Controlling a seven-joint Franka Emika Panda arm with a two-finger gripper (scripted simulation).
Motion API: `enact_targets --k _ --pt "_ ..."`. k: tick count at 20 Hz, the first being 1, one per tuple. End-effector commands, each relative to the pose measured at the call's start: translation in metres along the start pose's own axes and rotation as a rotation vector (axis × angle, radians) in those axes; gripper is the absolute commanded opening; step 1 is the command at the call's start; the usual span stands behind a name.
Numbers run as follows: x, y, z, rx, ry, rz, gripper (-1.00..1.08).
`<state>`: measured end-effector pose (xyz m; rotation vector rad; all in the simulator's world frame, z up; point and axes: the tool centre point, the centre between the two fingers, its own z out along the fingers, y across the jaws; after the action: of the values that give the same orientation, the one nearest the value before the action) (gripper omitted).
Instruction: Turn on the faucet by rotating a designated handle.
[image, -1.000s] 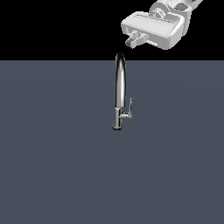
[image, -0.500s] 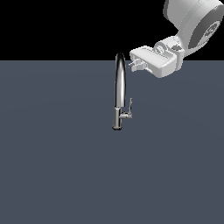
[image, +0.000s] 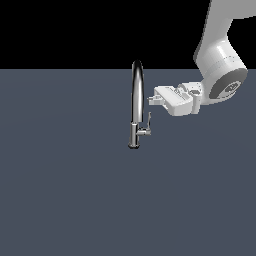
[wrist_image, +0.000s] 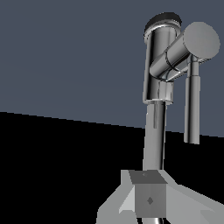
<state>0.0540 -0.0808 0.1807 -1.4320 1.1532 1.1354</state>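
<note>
**Gripper level with the spout, above the lever**

A flat, featureless slate-grey surface (image: 65, 190) fills the lower part of the exterior view, and a plain black backdrop (image: 75, 30) takes up everything above it; the two meet in a straight horizontal line. No walls, fixtures or other furniture show.

The white arm (image: 220, 55) comes down from the top corner on the exterior view's right, bends at a round joint and reaches sideways toward the middle of the scene.

The faucet (image: 135, 100) stands upright near the centre of the surface, its chrome arched spout rising just past the horizon line.

The gripper (image: 151, 99) points at the spout from the exterior view's right, its tip just beside the tube at about mid-height and not visibly touching it. Whether its fingers are spread or closed, I cannot tell; the wrist view shows only one grey block in front of the spout.

The handle (image: 146, 125) sticks out from the faucet's base toward the exterior view's right, tip turned upward, below the gripper and apart from it.
</note>
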Motion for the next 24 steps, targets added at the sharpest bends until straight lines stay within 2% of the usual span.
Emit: enact_targets --k 1,6,10,17,24 --pt "0.017 -0.001 0.002 0.042 -0.040 0.040 -1.00" --pt "0.041 -0.001 0.007 0.100 -0.094 0.096 -1.00" --pt "0.051 0.000 0.010 0.124 -0.116 0.118 -1.00" --pt "0.052 0.000 0.011 0.127 -0.119 0.122 -1.00" --pt "0.046 0.016 0.013 0.127 -0.119 0.122 -1.00"
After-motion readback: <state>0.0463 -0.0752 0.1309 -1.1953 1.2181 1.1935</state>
